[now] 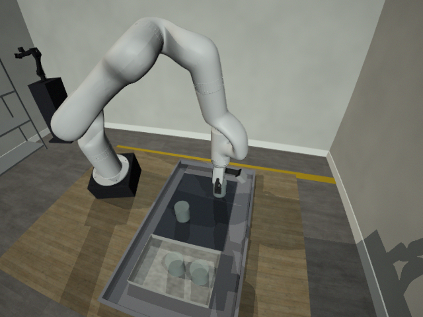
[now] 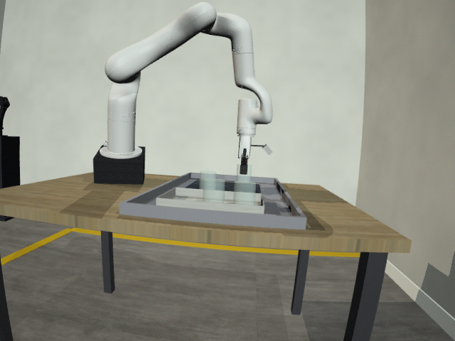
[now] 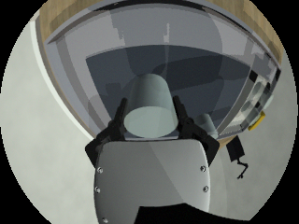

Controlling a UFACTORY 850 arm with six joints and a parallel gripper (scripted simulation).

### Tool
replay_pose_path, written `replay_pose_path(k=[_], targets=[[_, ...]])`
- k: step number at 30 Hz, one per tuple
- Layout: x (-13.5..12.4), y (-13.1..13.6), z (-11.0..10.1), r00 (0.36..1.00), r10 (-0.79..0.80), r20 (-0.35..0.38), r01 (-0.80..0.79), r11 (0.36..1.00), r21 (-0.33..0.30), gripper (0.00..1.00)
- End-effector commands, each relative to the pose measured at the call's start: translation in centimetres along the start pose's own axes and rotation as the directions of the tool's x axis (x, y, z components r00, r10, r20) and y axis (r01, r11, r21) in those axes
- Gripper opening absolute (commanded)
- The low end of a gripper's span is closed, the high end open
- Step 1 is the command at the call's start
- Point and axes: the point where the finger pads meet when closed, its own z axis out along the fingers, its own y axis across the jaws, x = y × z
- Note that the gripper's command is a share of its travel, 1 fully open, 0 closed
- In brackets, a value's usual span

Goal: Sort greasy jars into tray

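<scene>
My gripper [image 1: 217,191] [image 2: 243,170] [image 3: 150,104] points down at the far right of the dark mat [image 1: 205,228] [image 3: 196,70]. It is shut on a pale green glass jar [image 1: 223,189] [image 2: 249,170] [image 3: 150,122], one finger on each side. That jar is upright, its base a little above the mat. A second jar [image 1: 182,211] [image 2: 207,175] [image 3: 206,124] stands upright on the mat, nearer the arm's base. A third jar [image 1: 175,264] [image 2: 214,194] and a fourth jar [image 1: 199,273] [image 2: 244,194] stand upright side by side inside the pale tray [image 1: 170,294] [image 2: 205,207]. Grease cannot be seen.
The grey steel table top [image 1: 228,273] has a raised rim [image 1: 136,233] [image 2: 212,219] all round. The tray lies on it beside the mat's near edge. The arm's black base block [image 1: 117,191] [image 2: 119,170] stands on the wooden table, left of the steel top.
</scene>
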Motion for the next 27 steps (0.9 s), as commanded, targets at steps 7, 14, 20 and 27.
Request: replay_pose_path(k=[7, 14, 20, 27], targets=[[0.1, 0.0, -3.1, 1.0, 0.0, 0.0, 0.0, 1.0, 0.001, 0.0], [0.1, 0.0, -4.5, 1.0, 0.0, 0.0, 0.0, 1.0, 0.001, 0.0], [0.1, 0.0, -6.1, 1.0, 0.0, 0.0, 0.0, 1.0, 0.001, 0.0], [0.1, 0.0, -7.4, 1.0, 0.0, 0.0, 0.0, 1.0, 0.001, 0.0]])
